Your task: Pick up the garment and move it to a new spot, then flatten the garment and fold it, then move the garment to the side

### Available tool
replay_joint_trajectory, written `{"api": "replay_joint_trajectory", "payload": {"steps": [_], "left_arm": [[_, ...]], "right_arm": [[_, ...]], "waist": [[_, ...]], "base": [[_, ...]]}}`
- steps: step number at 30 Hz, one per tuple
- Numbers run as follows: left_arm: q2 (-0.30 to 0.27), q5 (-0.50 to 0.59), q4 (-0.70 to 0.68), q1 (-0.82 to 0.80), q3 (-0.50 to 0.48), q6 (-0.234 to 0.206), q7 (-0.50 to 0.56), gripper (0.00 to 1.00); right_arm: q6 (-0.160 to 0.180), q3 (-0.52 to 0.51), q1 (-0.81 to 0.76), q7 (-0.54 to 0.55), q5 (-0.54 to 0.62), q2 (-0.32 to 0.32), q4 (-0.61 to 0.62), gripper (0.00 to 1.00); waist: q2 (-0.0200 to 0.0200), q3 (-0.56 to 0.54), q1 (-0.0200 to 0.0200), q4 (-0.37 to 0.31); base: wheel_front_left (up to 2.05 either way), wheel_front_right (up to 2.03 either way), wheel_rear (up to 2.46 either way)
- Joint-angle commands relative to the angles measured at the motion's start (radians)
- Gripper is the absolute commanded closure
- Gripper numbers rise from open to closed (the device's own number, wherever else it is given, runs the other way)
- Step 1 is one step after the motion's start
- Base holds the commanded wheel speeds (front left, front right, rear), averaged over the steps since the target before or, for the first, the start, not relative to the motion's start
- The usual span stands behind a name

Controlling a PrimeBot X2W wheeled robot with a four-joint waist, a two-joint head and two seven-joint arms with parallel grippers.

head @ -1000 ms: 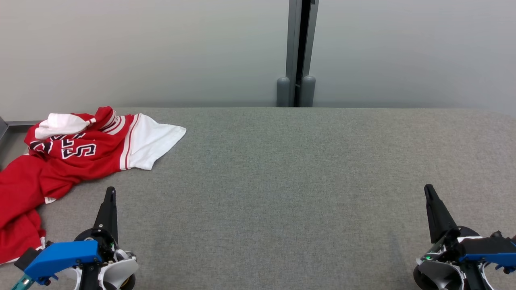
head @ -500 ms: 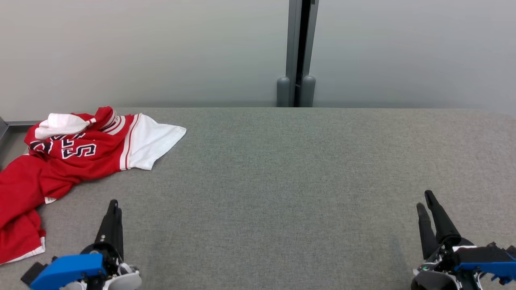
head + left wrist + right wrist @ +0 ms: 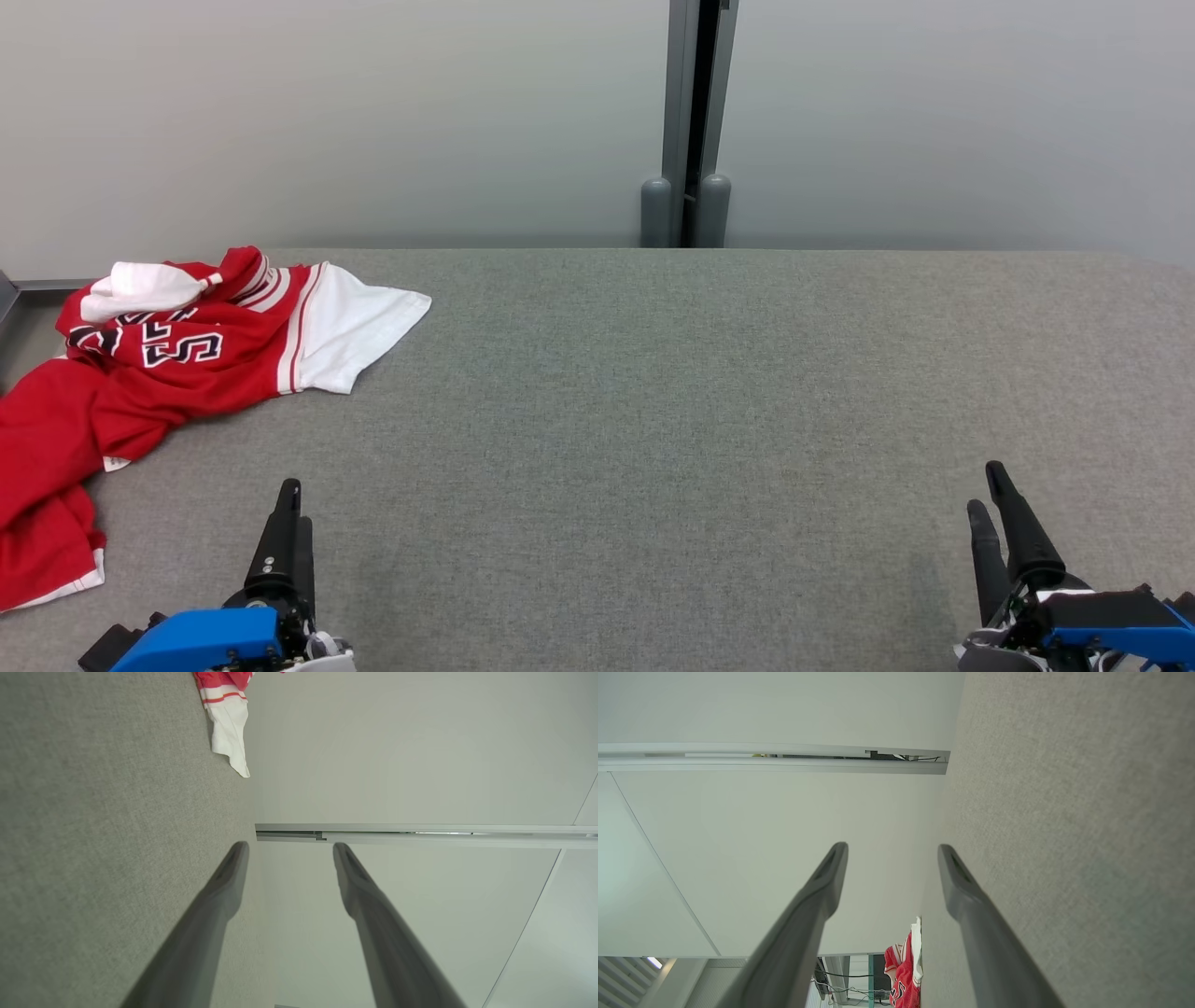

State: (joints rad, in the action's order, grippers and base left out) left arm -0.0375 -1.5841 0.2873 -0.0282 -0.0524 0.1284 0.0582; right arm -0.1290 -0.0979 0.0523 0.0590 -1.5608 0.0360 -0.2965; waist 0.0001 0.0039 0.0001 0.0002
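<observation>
Garment (image 3: 187,355) is on the far-left part of the table (image 3: 653,420), crumpled and unfolded. It's red with white panels and dark lettering on the upper heap. One white sleeve lies flat and points toward the table's middle. The red body trails toward you along the left side and runs out of the head view, so you can't tell whether it hangs over the edge. A white-trimmed hem shows near the lower-left corner.

Left gripper (image 3: 290,848) sits low at the near-left with its fingers apart and nothing between them. It's near the garment's trailing red part but not touching it. In the head view you see it edge-on, so trust its wrist view for the gap. Plain grey table felt lies between it and the heap.

Right gripper (image 3: 986,487) is at the near-right, fingers also spread and holding nothing. It's well apart from the garment, with about half the width of the table in between. Its wrist view catches the garment small, at the far end of the table.

Around you: a pale wall (image 3: 373,112) stands right behind the table's far edge. A grey post (image 3: 695,112) with two rounded feet splits the wall, right of centre. Some cables show past the garment in the right wrist view.
</observation>
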Motion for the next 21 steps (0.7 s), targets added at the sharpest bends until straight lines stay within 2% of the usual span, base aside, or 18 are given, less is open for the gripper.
{"api": "replay_joint_trajectory", "payload": {"steps": [1,7,21], "left_arm": [[-0.008,0.021,-0.026,-0.024,0.009,0.000,-0.013,0.00],[-0.009,0.105,-0.041,-0.034,0.026,0.001,-0.039,0.00],[-0.010,0.408,-0.089,-0.041,0.062,-0.026,-0.095,0.00]], "right_arm": [[0.000,-0.003,0.005,-0.013,0.026,0.004,0.024,0.00],[0.000,-0.019,0.008,-0.040,0.116,0.006,0.042,0.00],[-0.001,-0.023,-0.006,-0.096,0.432,0.008,0.138,0.00]], "waist": [[-0.0001,0.000,0.0000,0.000],[-0.0001,0.001,0.0000,0.001],[-0.0001,0.004,0.0000,0.001]], "base": [[0.00,0.00,0.00],[0.00,0.00,0.00],[0.00,0.00,0.00]]}}
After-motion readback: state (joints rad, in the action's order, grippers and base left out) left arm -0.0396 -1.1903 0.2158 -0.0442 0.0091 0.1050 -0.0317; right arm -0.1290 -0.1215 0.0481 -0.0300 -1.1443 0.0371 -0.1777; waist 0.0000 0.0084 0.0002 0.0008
